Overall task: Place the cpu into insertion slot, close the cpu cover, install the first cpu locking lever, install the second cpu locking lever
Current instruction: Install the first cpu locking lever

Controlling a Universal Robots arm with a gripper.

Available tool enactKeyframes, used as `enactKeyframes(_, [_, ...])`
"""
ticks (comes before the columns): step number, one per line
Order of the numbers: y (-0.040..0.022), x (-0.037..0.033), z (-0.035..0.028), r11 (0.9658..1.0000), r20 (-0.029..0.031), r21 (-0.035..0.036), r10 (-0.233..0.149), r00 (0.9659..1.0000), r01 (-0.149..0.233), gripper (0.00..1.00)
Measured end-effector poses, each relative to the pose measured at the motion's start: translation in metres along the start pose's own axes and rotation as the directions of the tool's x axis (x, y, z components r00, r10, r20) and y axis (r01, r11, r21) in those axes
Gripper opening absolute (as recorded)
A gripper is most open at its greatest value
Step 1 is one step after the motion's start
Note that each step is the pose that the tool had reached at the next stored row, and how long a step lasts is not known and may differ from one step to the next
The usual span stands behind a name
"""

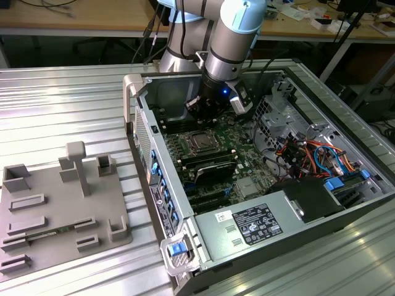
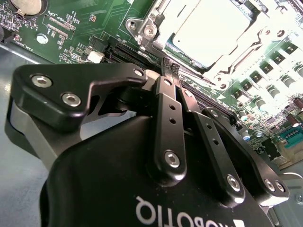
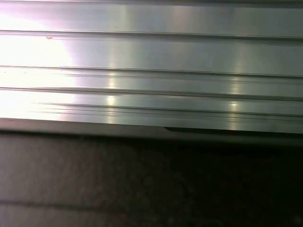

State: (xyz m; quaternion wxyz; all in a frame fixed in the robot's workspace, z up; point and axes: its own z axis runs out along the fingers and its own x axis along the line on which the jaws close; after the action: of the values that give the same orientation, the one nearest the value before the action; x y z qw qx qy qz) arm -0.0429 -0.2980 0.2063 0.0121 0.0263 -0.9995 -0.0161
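Note:
My gripper (image 1: 202, 115) hangs inside the open computer case, just behind the insertion slot (image 1: 200, 142) on the green motherboard. In the second wrist view the black fingers (image 2: 166, 101) are pressed together and the gripper (image 2: 171, 67) is shut, its tip at the edge of the socket's metal frame. I see nothing between the fingers. The cpu (image 2: 213, 33) lies in the socket with its bright silver top showing through the square window of the cpu cover (image 2: 258, 40), which lies flat over it. I cannot make out the locking levers.
Long black memory slots (image 1: 213, 166) run in front of the socket. Cables (image 1: 308, 154) and a drive cage fill the exterior view's right. A power supply (image 1: 259, 225) sits at the front. A grey fixture plate (image 1: 62, 209) lies on the ribbed table at the exterior view's left.

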Motion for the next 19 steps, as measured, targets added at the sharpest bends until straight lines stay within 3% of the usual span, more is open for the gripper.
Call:
enactKeyframes(14, [-0.0036, 0.0002, 0.0013, 1.0000, -0.0001, 0.0002, 0.000, 1.0000, 0.000, 0.11])
enactKeyframes(19, [-0.0038, -0.0007, 0.0059, 1.0000, -0.0005, 0.0003, 0.000, 1.0000, 0.000, 0.11])
